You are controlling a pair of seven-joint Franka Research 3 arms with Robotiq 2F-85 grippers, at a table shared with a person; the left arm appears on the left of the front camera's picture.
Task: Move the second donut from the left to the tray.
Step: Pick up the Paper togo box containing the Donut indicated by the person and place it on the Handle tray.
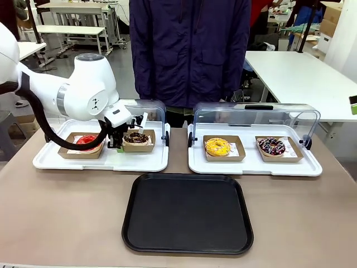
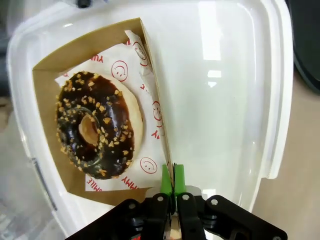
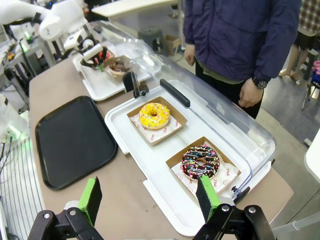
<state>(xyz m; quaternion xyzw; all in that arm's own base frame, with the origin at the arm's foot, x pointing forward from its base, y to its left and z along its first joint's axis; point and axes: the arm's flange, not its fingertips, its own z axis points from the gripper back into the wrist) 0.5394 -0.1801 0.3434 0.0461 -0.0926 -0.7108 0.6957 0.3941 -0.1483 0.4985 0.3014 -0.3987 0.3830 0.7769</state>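
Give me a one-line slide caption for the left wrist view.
Left gripper pinches the wall of the cardboard tray holding the crumb-topped chocolate donut on a white display tray.

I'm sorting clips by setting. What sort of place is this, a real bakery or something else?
Probably a lab or workshop staged as a bakery counter: donuts sit in white display trays with clear lids, but plain white work tables and stacked cardboard boxes stand behind the person.

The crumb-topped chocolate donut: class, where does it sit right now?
In the front view, the chocolate donut sits in its cardboard tray on the left white display tray, right of the red-glazed donut, with the left tool shut on the cardboard tray's wall.
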